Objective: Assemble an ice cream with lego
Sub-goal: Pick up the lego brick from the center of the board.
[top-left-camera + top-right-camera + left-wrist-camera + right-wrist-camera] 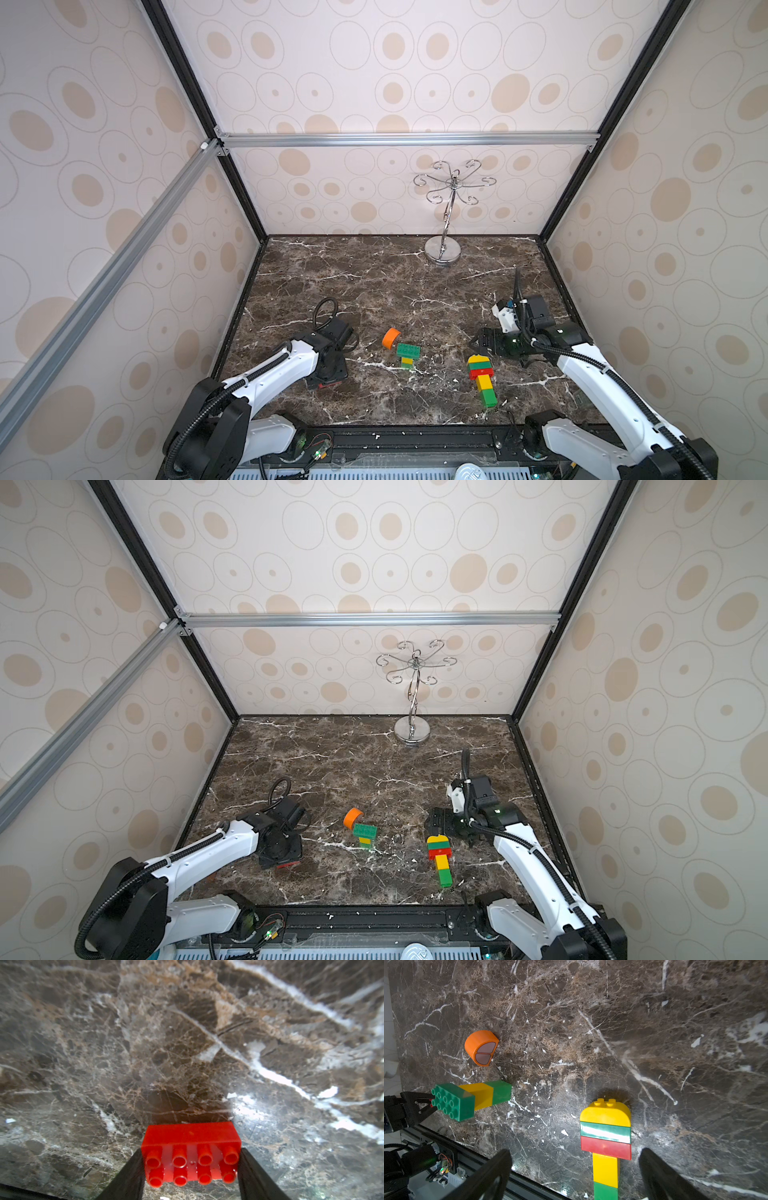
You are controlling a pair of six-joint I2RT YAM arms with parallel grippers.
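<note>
My left gripper [191, 1159] is shut on a red oblong brick [191, 1138], one jaw pressed against each short end, studs facing the camera. In both top views only a red sliver [330, 385] [289, 865] shows under that gripper [328, 376], low at the table's front left. A flat-lying stack [481, 376] [606, 1132] has a yellow dome, green, red, yellow and green. My right gripper [478, 343] [575, 1152] hovers open over it, empty. An orange dome [390, 337] [480, 1047] and a green-yellow-green stack [408, 354] [467, 1099] lie mid-table.
A silver hooked stand [443, 249] [412, 729] rises at the back of the marble table [374, 282]. Patterned walls close three sides. A black rail [415, 436] runs along the front edge. Small white chips are scattered over the marble.
</note>
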